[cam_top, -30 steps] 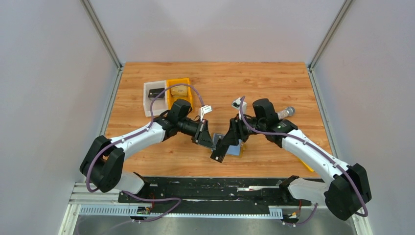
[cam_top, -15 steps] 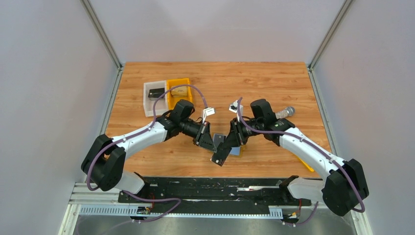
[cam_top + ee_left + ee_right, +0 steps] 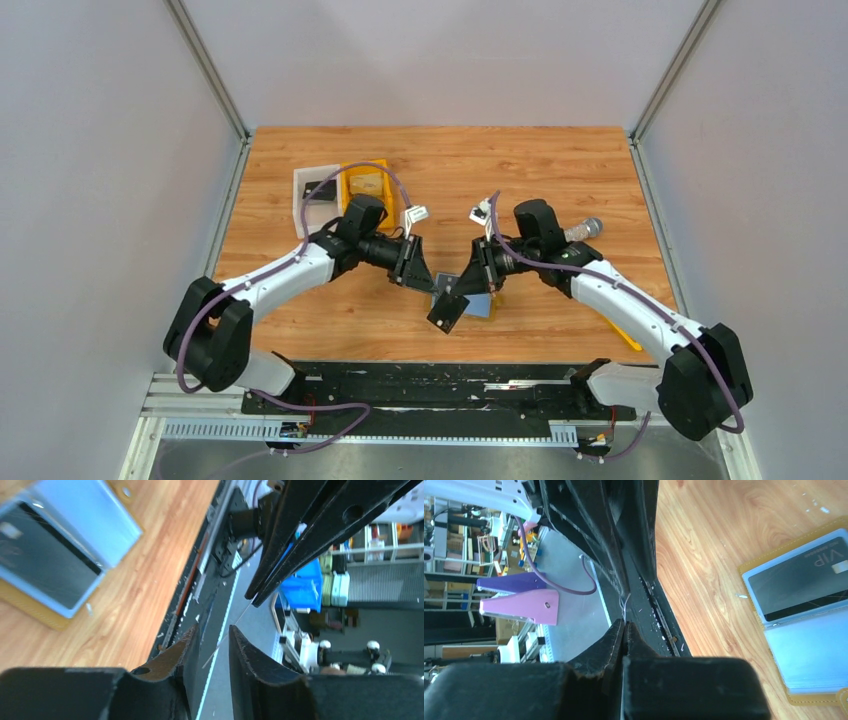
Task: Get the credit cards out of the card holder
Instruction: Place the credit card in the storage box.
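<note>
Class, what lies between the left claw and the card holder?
Between the left claw and the open card holder the table is bare wood in the left wrist view; from above, the shut right claw reaches across that gap.

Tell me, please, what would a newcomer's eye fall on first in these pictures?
First, a dark card held over the middle of the table, where the two grippers meet: the right gripper is shut on it, and the left gripper stands open around its edge. Just beside it, the card holder lies open on the table, with a dark VIP card in one pocket.
</note>
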`<state>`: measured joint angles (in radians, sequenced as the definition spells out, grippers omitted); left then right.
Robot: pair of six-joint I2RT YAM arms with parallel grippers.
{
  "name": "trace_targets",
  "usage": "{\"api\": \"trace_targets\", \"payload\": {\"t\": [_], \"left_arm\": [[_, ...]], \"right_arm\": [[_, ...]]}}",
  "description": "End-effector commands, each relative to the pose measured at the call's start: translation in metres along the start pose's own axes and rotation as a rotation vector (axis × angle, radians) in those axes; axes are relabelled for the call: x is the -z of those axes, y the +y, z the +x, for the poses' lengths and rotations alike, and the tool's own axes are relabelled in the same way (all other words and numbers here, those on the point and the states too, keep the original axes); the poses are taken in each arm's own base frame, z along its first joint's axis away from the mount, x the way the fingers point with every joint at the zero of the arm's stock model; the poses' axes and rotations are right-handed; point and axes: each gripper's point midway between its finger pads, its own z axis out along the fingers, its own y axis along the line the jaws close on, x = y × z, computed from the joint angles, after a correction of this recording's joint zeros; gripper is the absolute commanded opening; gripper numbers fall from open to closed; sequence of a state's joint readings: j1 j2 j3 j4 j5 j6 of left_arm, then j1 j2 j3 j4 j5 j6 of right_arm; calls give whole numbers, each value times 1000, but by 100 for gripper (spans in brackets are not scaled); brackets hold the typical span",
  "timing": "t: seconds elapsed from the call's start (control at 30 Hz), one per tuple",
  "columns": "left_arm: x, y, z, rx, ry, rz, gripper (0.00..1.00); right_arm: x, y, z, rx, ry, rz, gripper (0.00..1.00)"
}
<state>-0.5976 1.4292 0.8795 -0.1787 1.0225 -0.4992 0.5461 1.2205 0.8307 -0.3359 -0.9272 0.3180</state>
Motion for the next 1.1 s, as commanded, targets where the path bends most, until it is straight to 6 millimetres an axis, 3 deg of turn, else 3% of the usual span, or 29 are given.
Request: {"api": "trace_targets", "payload": {"t": [0.0,0.3,0.53,0.8,1.07], "left_arm": [[25,-7,-36,-59,-161,-34,38],[64,-14,-68,-53,-407,-97,42],[75,-30,-79,-35,-540,-54,42],[74,-39,-87,6,-591,34,43],[67,-30,-89,40,-575,53,44]], "right_arm": [[9,9,-32,19,-150,39,0],[32,6,-78,-130,-467,150,0],[54,15,-102,-238,-717,106,0],[70,15,-112,-308,-867,65,0],[71,12,-109,-356,-912,28,0]]}}
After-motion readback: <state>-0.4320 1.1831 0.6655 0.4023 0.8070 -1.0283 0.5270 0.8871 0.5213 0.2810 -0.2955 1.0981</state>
